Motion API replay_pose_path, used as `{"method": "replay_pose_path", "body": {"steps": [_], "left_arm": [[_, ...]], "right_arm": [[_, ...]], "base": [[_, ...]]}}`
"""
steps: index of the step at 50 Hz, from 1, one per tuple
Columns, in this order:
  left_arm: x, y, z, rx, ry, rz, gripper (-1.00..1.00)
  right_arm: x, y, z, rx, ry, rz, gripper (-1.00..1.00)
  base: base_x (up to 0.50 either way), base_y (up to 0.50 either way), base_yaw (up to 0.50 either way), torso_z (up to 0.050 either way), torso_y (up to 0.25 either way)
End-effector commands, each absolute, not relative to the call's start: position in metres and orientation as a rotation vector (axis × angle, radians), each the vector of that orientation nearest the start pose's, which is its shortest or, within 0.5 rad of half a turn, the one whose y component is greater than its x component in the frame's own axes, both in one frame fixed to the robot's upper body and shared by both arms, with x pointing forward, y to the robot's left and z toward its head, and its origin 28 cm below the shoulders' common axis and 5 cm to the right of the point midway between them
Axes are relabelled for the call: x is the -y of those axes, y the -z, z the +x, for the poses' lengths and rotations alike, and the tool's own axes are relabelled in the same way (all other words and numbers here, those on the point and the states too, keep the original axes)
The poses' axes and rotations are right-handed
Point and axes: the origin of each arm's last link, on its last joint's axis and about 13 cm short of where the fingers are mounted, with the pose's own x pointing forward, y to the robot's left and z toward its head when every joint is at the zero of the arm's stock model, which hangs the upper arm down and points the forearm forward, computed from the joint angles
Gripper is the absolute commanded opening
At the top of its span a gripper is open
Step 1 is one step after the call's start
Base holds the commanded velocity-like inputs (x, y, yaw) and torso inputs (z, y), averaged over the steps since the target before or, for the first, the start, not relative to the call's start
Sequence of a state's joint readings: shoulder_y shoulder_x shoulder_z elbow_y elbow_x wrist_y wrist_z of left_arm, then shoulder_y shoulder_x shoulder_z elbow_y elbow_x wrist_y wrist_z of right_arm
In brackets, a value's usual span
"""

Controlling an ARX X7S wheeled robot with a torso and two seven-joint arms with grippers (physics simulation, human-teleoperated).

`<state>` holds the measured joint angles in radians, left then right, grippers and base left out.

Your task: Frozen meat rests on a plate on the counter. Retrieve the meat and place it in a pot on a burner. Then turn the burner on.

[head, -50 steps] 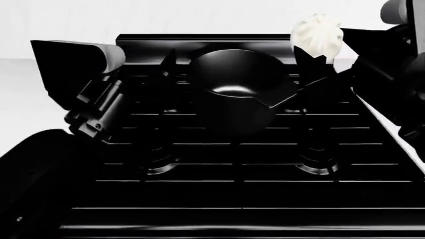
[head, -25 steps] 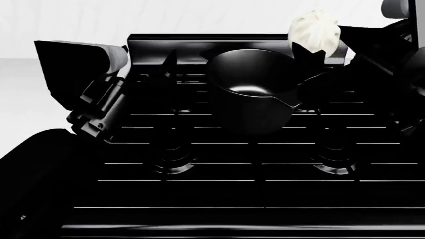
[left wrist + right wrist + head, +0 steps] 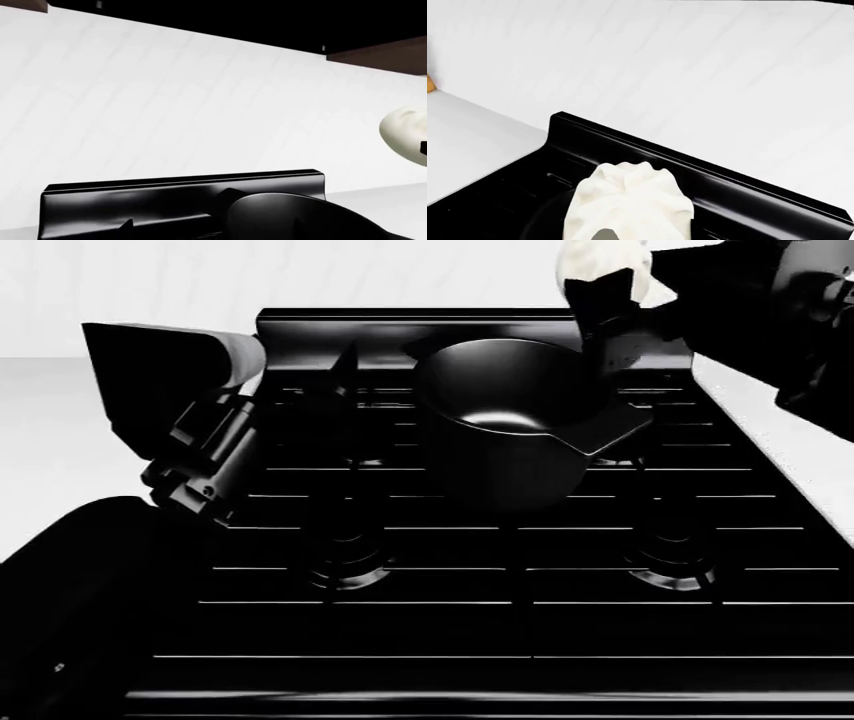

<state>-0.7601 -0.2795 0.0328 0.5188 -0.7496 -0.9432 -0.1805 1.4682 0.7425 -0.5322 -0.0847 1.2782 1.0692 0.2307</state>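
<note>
The cream-white pleated meat [image 3: 601, 260] hangs high at the top of the head view, just above and behind the far right rim of the black pot [image 3: 514, 425]. My right gripper [image 3: 607, 298] is shut on it from below. The right wrist view shows the meat [image 3: 627, 205] close up over the stove's back panel. The pot stands on the stove grates, back centre, its tab handle toward the front right. My left gripper [image 3: 334, 370] hovers left of the pot, open and holding nothing. From the left wrist I see the pot [image 3: 300, 220] and the meat [image 3: 403, 132]. The plate is out of view.
Two front burners [image 3: 350, 565] [image 3: 671, 565] show under the black grates. The stove's raised back panel [image 3: 400, 325] runs behind the pot. White counter [image 3: 54, 440] lies left of the stove and another strip [image 3: 787, 455] on the right. A white wall is behind.
My right gripper has carried the meat up and leftward, closer over the pot's rim. Early on the view shifted so the pot sits further right. The left arm has hardly moved.
</note>
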Motion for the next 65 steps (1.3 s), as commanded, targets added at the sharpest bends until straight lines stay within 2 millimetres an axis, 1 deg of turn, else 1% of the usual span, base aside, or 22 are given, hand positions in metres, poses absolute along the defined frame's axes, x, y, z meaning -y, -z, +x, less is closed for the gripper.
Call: {"method": "replay_pose_path", "body": {"steps": [1, 4, 6, 8, 14, 20, 23, 27, 35, 42, 45, 55, 65], "left_arm": [[-0.211, -0.247, 0.271, 0.246, 0.364, -0.108, 1.0], [-0.211, -0.248, 0.272, 0.247, 0.363, -0.111, 1.0], [-0.211, -0.248, 0.272, 0.248, 0.362, -0.11, 1.0], [-0.212, -0.248, 0.272, 0.25, 0.36, -0.11, 1.0], [-0.214, -0.248, 0.273, 0.248, 0.358, -0.115, 1.0], [-0.216, -0.25, 0.274, 0.253, 0.354, -0.111, 1.0], [-0.217, -0.249, 0.274, 0.255, 0.35, -0.112, 1.0], [-0.217, -0.25, 0.274, 0.256, 0.349, -0.117, 1.0], [-0.218, -0.25, 0.274, 0.257, 0.343, -0.116, 1.0], [-0.218, -0.249, 0.276, 0.252, 0.335, -0.115, 1.0], [-0.218, -0.249, 0.279, 0.24, 0.323, -0.118, 1.0], [-0.218, -0.249, 0.279, 0.241, 0.323, -0.118, 1.0], [-0.219, -0.248, 0.28, 0.237, 0.316, -0.119, 1.0]], "right_arm": [[0.173, -0.386, 0.311, -0.134, -0.487, -0.161, -1.0], [0.174, -0.399, 0.318, -0.19, -0.514, -0.184, -1.0], [0.176, -0.408, 0.326, -0.22, -0.52, -0.191, -1.0], [0.175, -0.413, 0.335, -0.258, -0.537, -0.2, -1.0], [0.172, -0.419, 0.359, -0.363, -0.561, -0.231, -1.0], [0.169, -0.423, 0.381, -0.406, -0.564, -0.262, -1.0], [0.168, -0.421, 0.384, -0.412, -0.558, -0.285, -1.0], [0.168, -0.416, 0.387, -0.412, -0.548, -0.287, -1.0], [0.17, -0.393, 0.395, -0.445, -0.547, -0.268, -1.0], [0.168, -0.379, 0.399, -0.481, -0.571, -0.261, -1.0], [0.169, -0.373, 0.401, -0.515, -0.563, -0.285, -1.0], [0.166, -0.357, 0.405, -0.542, -0.592, -0.266, -1.0], [0.162, -0.349, 0.407, -0.559, -0.612, -0.267, -1.0]], "base": [[0.0, 0.0, 0.0, 0.0, 0.0], [0.0, 0.0, 0.0, 0.0, 0.0], [0.0, 0.0, 0.0, 0.0, 0.0], [0.0, 0.0, 0.0, 0.0, 0.0], [0.0, 0.0, 0.0, 0.0, 0.0], [0.0, 0.0, 0.0, 0.0, 0.0], [0.0, 0.0, 0.0, 0.0, 0.0], [0.0, 0.0, 0.0, 0.0, 0.0], [0.0, 0.0, 0.0, 0.0, 0.0], [0.0, 0.0, 0.0, 0.0, 0.0], [0.0, 0.0, 0.0, 0.0, 0.0], [0.0, 0.0, 0.0, 0.0, 0.0], [0.0, 0.0, 0.0, 0.0, 0.0]]}}
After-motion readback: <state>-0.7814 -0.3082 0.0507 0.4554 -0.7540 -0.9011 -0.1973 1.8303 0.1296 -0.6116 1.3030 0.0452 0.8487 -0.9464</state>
